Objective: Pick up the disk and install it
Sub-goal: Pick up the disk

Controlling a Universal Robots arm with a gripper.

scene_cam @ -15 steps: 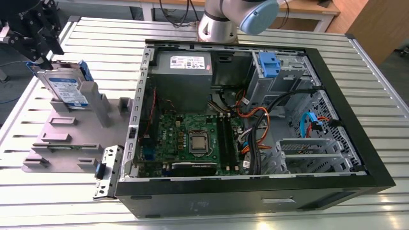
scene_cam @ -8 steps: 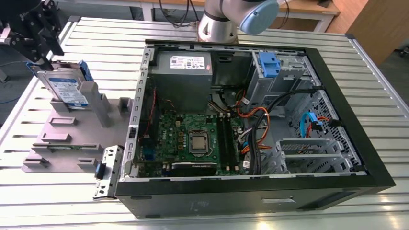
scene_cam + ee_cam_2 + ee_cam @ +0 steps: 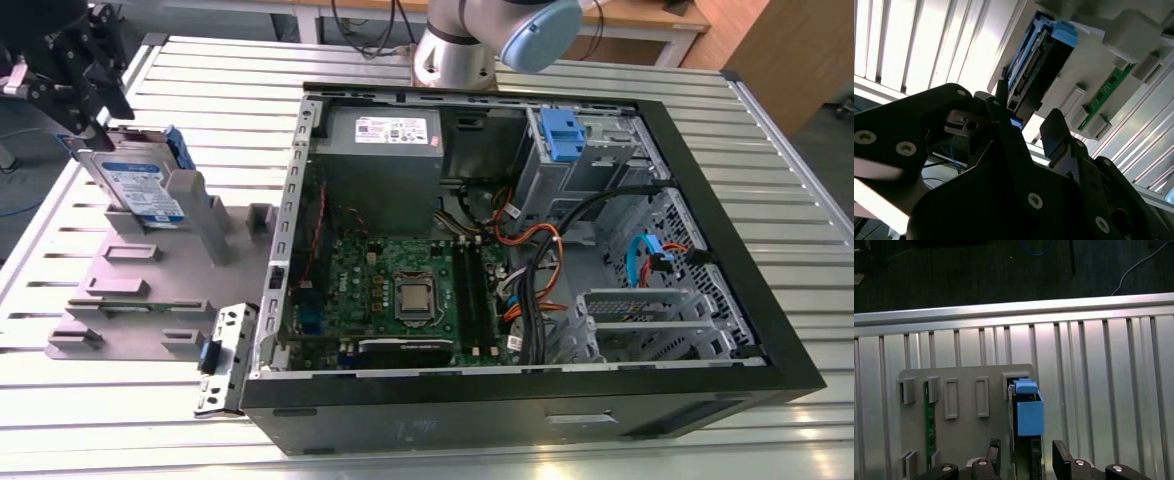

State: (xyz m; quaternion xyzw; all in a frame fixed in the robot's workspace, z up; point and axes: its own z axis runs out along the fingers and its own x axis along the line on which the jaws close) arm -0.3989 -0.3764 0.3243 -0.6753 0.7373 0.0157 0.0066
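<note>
**Status:** pick not yet made, by my read. The disk stands on edge in a slot of the grey holder, upper left of the exterior view, well apart from the PC case at centre and right. The gripper hangs over the disk's top end, jaws spread wide, one on each side of it. In the first wrist view a narrow gap appears betw. each jaw and the disk, so no clamp. Nothing held.

**Progress:** approach and line-up done, nothing more. Left to do: closing on the disk, lifting it out, carrying it to the case, seating it. I judge the job at its very start.

**Materials/shapes:**
- Disk: flat rectangular slab, silver metal w/ blue-and-white label; smooth blue plastic bracket along the edges, boxy at the end.
- Holder: matt grey plastic plate w/ raised rectangular pockets; a green circuit strip sits in one pocket.
- Table: ribbed bright aluminium slats, some glare.
- Gripper body: matt black w/ silver screws.
- Case: black frame, side off, grey sheet metal inside.
- Inside the case:
  - Grey metal box w/ white sticker, upper centre.
  - Green motherboard below the box.
  - Blue plastic piece at a bay, upper right.
  - Loose cables in orange, black and blue.
</note>
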